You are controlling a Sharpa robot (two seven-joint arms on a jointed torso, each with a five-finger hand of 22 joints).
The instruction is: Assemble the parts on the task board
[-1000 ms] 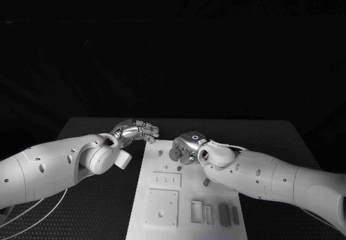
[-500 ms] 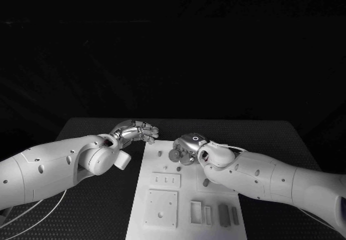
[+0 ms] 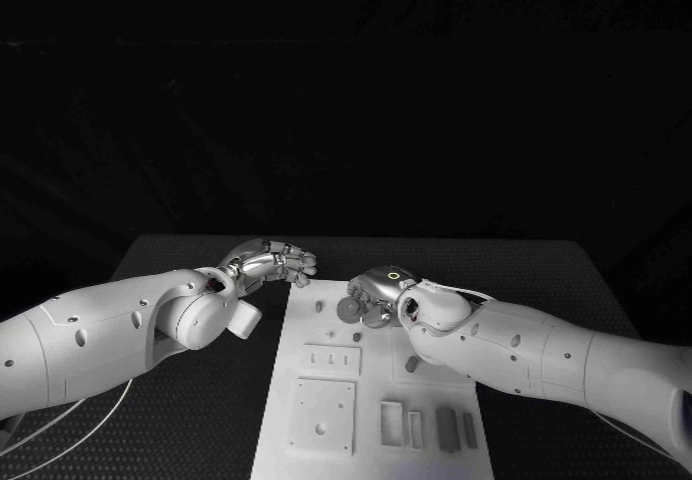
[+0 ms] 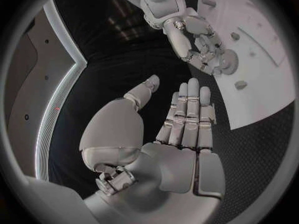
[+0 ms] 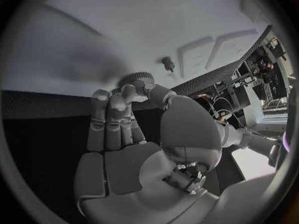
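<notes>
The right hand point(image 3: 372, 297) pinches one small grey toothed gear wheel point(image 3: 351, 310) between its fingertips, in the middle of the head view. The gear hangs just over the far end of the flat white task board point(image 3: 325, 345). A short grey peg point(image 5: 167, 62) stands on the board just beside the gear, and I think the gear goes down on the board beside it. The gear is held upright on its edge, with its face turned toward the head camera. The left hand point(image 3: 271, 264) is a bit further off, at the board's left edge, fingers apart and holding nothing. I count one gear and two hands.
</notes>
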